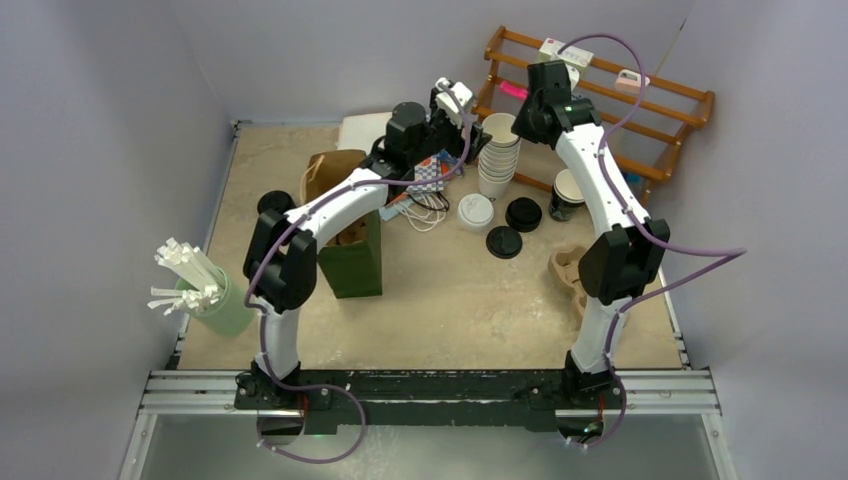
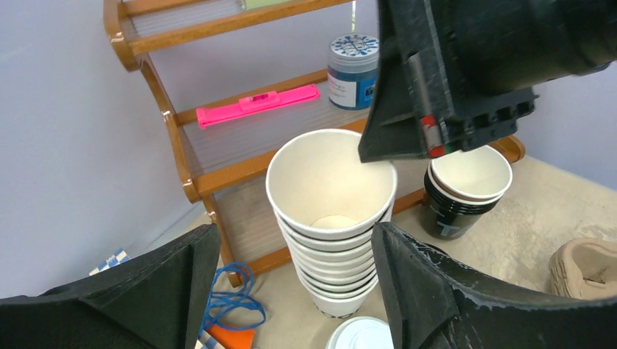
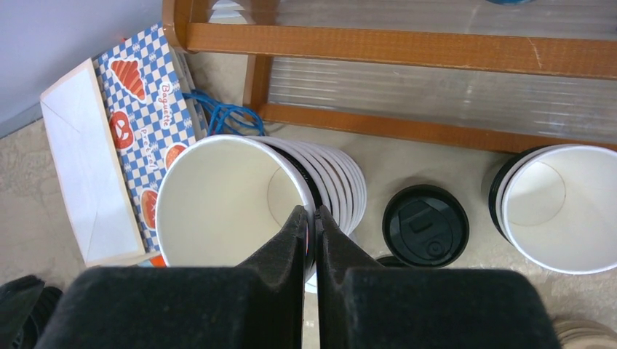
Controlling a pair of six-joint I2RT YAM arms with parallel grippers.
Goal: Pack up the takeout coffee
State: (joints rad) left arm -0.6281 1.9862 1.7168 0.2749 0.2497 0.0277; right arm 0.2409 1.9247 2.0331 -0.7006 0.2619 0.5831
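The takeout coffee cups are in view in every frame. A stack of plain white cups (image 1: 497, 160) (image 2: 331, 189) (image 3: 218, 196) stands in front of the wooden rack. My right gripper (image 1: 522, 122) (image 3: 311, 211) is shut on the rim of the top cup, one finger inside and one outside. My left gripper (image 1: 455, 100) (image 2: 295, 233) is open just left of the stack, its fingers apart on either side of the stack without touching it. A dark nested cup stack (image 1: 567, 195) (image 2: 466, 196) (image 3: 560, 203) without a lid stands to the right.
A wooden rack (image 1: 600, 100) runs along the back right. A white lid (image 1: 476, 212) and black lids (image 1: 523, 213) (image 3: 426, 225) lie near the cups. A green bag (image 1: 352, 262), a brown bag (image 1: 330, 175), a pulp carrier (image 1: 565, 270) and a cup of straws (image 1: 215, 300) stand nearer.
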